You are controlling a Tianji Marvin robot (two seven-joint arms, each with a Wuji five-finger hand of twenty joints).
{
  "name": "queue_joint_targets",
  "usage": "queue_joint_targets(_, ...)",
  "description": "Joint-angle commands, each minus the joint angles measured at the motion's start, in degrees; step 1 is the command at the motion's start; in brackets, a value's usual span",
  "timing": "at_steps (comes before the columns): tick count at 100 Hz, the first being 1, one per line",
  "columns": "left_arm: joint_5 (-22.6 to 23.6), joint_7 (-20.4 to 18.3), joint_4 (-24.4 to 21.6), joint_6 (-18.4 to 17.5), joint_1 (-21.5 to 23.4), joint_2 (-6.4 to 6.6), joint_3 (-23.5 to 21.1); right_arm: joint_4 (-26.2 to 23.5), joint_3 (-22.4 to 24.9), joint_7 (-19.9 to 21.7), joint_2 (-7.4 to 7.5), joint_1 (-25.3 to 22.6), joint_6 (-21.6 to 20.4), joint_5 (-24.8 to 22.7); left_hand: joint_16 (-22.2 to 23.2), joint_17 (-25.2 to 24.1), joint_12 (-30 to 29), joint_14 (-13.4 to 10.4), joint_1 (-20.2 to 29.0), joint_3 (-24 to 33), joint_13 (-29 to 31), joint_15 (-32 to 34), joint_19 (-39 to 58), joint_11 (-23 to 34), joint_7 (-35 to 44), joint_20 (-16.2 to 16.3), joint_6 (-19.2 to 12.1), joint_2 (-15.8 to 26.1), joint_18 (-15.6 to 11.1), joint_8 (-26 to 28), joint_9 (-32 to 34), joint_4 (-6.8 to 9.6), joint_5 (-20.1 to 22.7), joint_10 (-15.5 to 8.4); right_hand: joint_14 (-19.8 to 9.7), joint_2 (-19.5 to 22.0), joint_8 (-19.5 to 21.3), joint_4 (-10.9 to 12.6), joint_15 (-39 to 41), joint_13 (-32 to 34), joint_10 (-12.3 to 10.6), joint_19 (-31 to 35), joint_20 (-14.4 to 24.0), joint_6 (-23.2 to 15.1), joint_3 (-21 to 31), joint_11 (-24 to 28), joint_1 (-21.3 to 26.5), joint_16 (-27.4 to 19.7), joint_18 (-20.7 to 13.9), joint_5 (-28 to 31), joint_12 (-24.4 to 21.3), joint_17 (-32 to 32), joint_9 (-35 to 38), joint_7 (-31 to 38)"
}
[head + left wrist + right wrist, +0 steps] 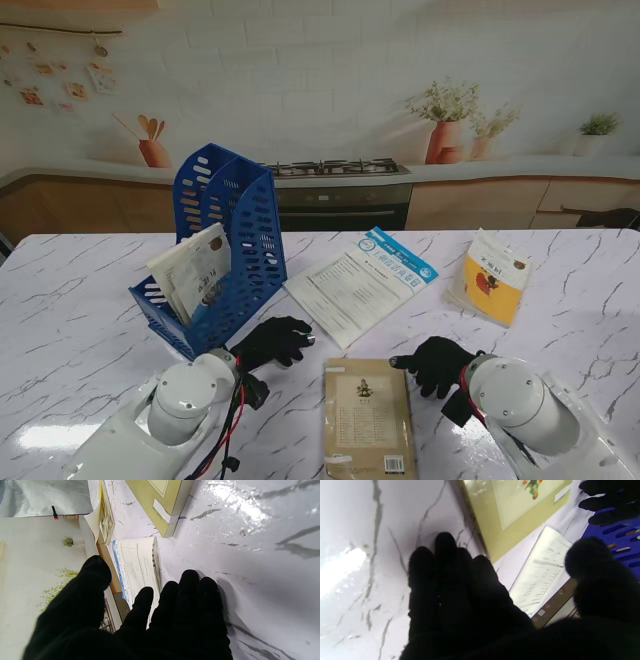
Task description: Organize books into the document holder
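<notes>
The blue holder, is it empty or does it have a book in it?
Not empty. The blue holder has one pale book leaning inside it; three more books lie flat on the table.

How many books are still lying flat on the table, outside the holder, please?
3: the tan book nearest me between the hands, the white booklet mid-table, the yellow book far right. At least one more stands in the blue document holder; others may hide behind it.

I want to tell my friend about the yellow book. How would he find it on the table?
Start at the blue document holder on the left of the marble table, then go right past the big white booklet with the blue stripe. The yellow book lies farthest right, apart from the rest. It alone has a bright yellow cover with a red picture.
</notes>
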Motion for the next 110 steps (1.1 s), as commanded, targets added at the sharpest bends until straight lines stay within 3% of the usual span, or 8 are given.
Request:
queue_joint_targets(1, -0.8, -1.1, 0.9, 0.2, 0.6, -0.26, 0.8, 1.1, -1.2, 1.2, -0.32, -0.3, 0.7, 0.5, -1.1, 2.3, -1.1, 4.6, 1.0, -1.8, 1.5, 0.4, -1.1, 0.4, -1.0, 0.5, -0.2, 0.1, 4.8, -0.6, -1.2, 0.52, -2.1, 1.6, 5.0, 0.1, -1.2, -0.9, -4.2, -0.7, 7.4, 0.7, -0.9, 4.5, -1.5, -3.4, 0.4, -3.5, 10.6, 0.0, -1.4, 2.0, -2.0, -1.0)
queue_joint_targets(23, -1.7, -1.8, 1.3, 4.6, -0.2, -0.44, 1.8, 1.4, -2.3, 2.1, -0.29, 0.8, 3.6, 4.3, -1.6, 4.7, -1.9, 6.0, 2.1, -1.4, 2.6, 1.7, -0.1, 1.0, -3.3, 0.4, 4.8, 0.6, 6.0, -1.7, -2.0, 0.97, -3.6, 3.6, 6.1, 0.6, -2.0, -0.5, -5.5, -1.8, 9.5, -0.5, -2.4, 6.5, -1.8, -3.0, 2.2, -4.1, 10.2, -1.4, -1.0, 2.5, -4.8, -2.4)
queue_joint_targets(47, -1.9, -3.9, 0.6, 8.6, -0.7, -0.05, 2.5, 1.2, -2.1, 2.0, -0.38, 0.3, 4.1, 5.3, -2.8, 5.5, -3.9, 8.1, 1.5, -0.8, 1.7, 2.7, 0.4, 1.9, -8.2, 0.0, 9.4, 2.1, 8.2, -4.2, -4.9, 1.24, -6.1, 6.1, 6.3, 1.1, -2.4, -0.4, -6.2, -3.2, 9.4, -2.3, -4.0, 6.3, -1.4, -2.6, 2.2, -4.2, 10.1, -2.3, -0.9, 1.2, -6.6, -3.2)
queue_joint_targets(70, 1.9, -2.5, -4.0, 14.0, 1.0, 0.27, 2.1, -1.1, -0.9, 0.6, -0.68, -1.5, 5.2, 5.1, -3.0, 5.3, -4.4, 9.5, 2.4, -2.0, 1.3, 3.8, 1.8, 2.5, -10.8, 0.8, 10.9, 3.5, 9.9, -5.0, -5.7, 1.64, -6.1, 7.2, 7.5, 1.7, -2.5, -0.3, -6.0, -3.9, 10.7, -1.9, -4.2, 7.2, -0.1, -2.3, 2.6, -3.9, 10.9, -3.1, -0.7, 0.7, -7.9, -3.7)
queue_joint_targets(83, 3.1, -3.6, -4.9, 16.2, 1.0, 0.78, 2.1, -3.1, 0.0, 1.1, -0.44, -3.1, 6.2, 5.1, -3.3, 5.7, -4.7, 10.4, 2.8, -2.7, 0.9, 3.8, 1.9, 2.0, -12.5, 0.9, 11.4, 4.3, 10.8, -5.3, -6.6, 1.85, -6.0, 8.2, 8.5, 2.1, -2.8, -0.2, -6.5, -5.3, 11.7, -2.3, -4.5, 8.2, 0.3, -2.6, 2.5, -4.0, 11.4, -4.2, -0.8, 0.3, -9.7, -4.3)
queue_joint_targets(110, 0.2, -6.2, -2.6, 16.3, -0.5, 0.93, 3.0, -3.0, -0.1, 3.0, -0.13, -2.9, 8.9, 8.8, -3.9, 6.2, -4.6, 10.6, 4.2, -4.0, 1.1, 4.4, 2.4, 2.6, -17.6, 1.2, 11.6, 4.8, 11.0, -5.0, -6.2, 2.30, -3.5, 8.2, 10.2, 4.4, -4.4, 0.3, -8.5, -12.0, 14.8, -5.0, -5.3, 11.8, -0.4, -3.4, 5.1, -4.3, 11.8, -9.7, -1.1, -5.2, -17.9, -7.8)
